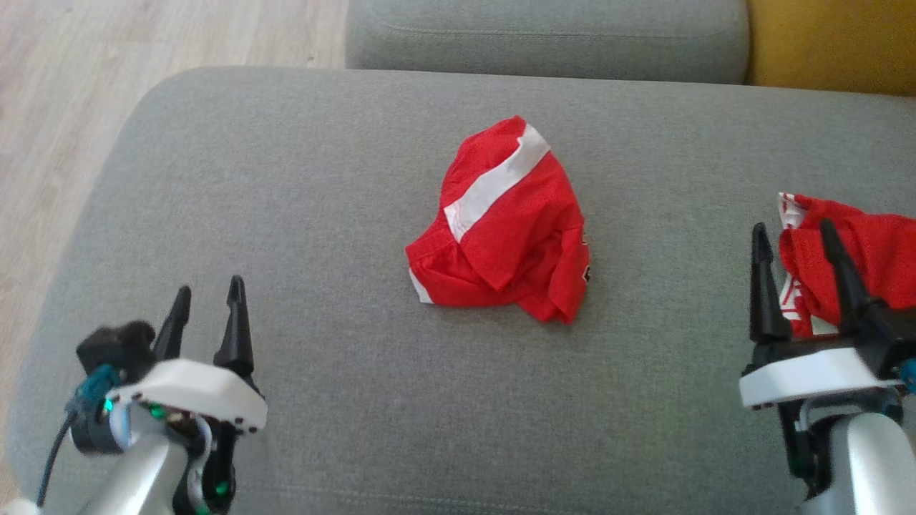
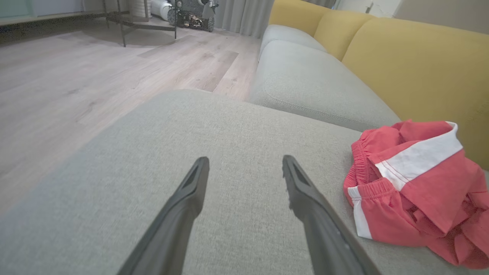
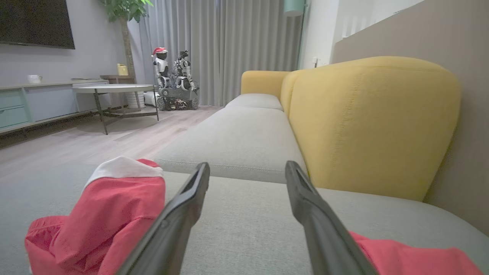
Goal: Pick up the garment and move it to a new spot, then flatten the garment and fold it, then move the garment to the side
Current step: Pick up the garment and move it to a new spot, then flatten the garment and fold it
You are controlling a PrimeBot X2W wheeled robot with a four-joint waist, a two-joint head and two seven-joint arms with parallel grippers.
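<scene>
Garment (image 1: 501,229): a red piece with a white stripe, crumpled in a heap at the middle of a wide grey sofa seat (image 1: 286,179). A yellow backrest (image 1: 830,43) runs along the far right, and a pale wood floor (image 1: 57,107) lies to the left.

A second red garment (image 1: 866,250) lies at the seat's right edge, just beyond the right gripper (image 1: 793,226). Whether they touch cannot be told.

The left gripper (image 1: 210,286) hovers at the near left, well apart from the heap. Both grippers are spread wide and hold nothing.

This looks like the first step, with the pick-up not yet begun. The next move likely calls for one gripper to reach in over the heap and close on a raised fold.

Count: two red garments, two grippers, one sofa.
</scene>
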